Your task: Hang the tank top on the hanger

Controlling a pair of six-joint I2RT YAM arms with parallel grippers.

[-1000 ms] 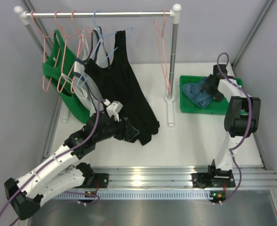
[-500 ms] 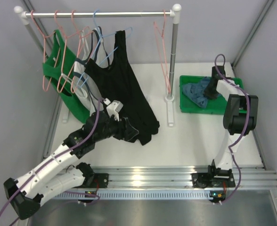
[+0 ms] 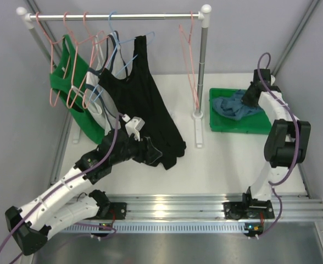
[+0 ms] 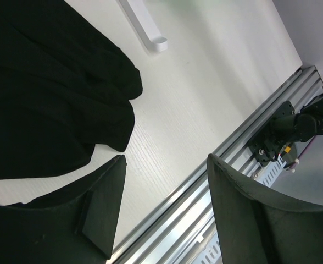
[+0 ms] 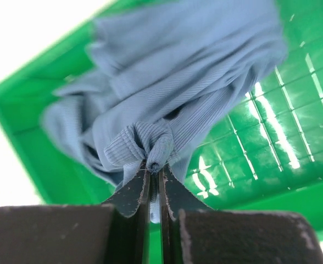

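The blue-teal tank top (image 3: 230, 106) lies bunched in the green bin (image 3: 260, 129) at the right. My right gripper (image 3: 250, 98) is shut on a pinched fold of it; in the right wrist view the ribbed tank top (image 5: 178, 82) is gathered between the closed tips of the right gripper (image 5: 155, 171). The salmon-pink hanger (image 3: 191, 66) hangs bare at the right end of the rail, left of the bin. My left gripper (image 3: 152, 152) stands open at the hem of the black top (image 3: 145, 104); in its wrist view the left gripper (image 4: 167, 187) holds nothing.
A clothes rack (image 3: 117, 16) spans the back, carrying a green top (image 3: 68, 82), a white top (image 3: 98, 104), a light blue hanger (image 3: 123, 52) and the black top. Its right post (image 3: 201, 71) and foot (image 3: 198, 132) stand between rack and bin. The bin floor (image 5: 271, 137) shows green.
The right gripper has closed on a fold of the tank top in the bin, and the right arm has lifted a little. The left arm has stayed put.
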